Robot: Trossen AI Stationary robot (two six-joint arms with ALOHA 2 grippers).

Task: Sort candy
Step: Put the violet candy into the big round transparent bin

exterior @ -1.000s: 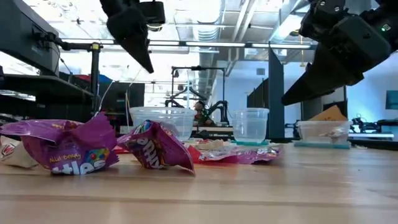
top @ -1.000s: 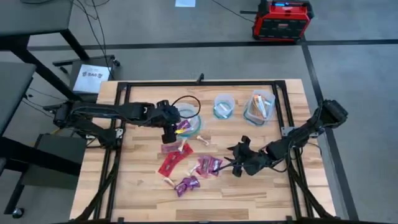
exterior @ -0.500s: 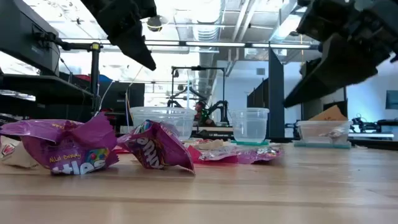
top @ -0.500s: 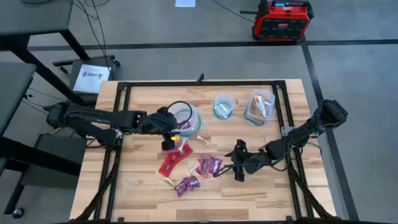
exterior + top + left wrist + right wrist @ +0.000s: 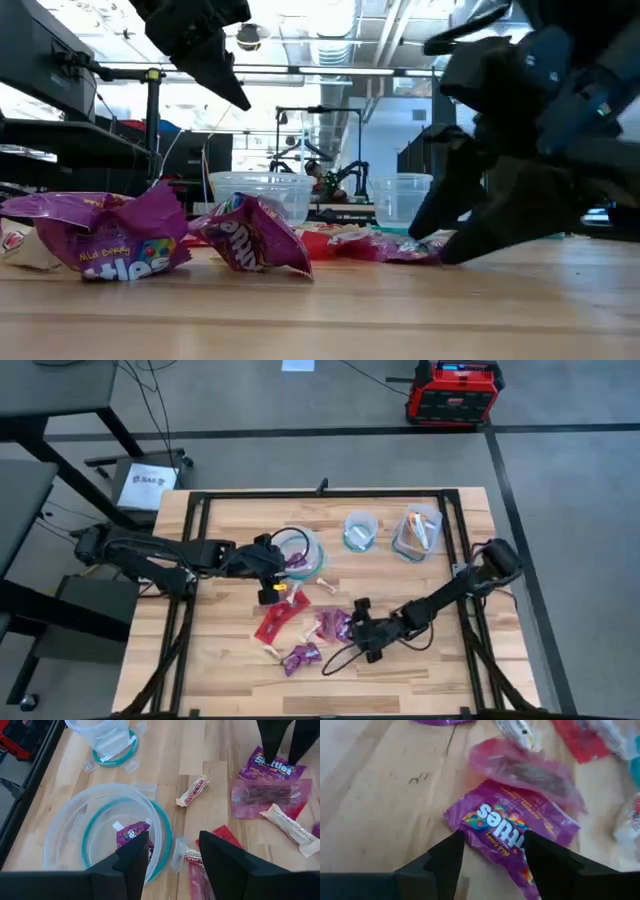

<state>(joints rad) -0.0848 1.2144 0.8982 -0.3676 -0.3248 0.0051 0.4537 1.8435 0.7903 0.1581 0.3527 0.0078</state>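
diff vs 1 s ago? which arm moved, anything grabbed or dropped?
The right claw swept left and came down low over the purple Skittles packet in the middle of the table, open, nothing gripped. The left claw backed off a little from over the large bowl, open and empty; a purple packet lies in that bowl. The loose candy, the cup and the right container kept their places.

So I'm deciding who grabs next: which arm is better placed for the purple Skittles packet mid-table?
The right. Its pincer is open and low over the purple Skittles packet, fingers straddling its edge. The left pincer hangs open by the large clear container, farther from that packet.
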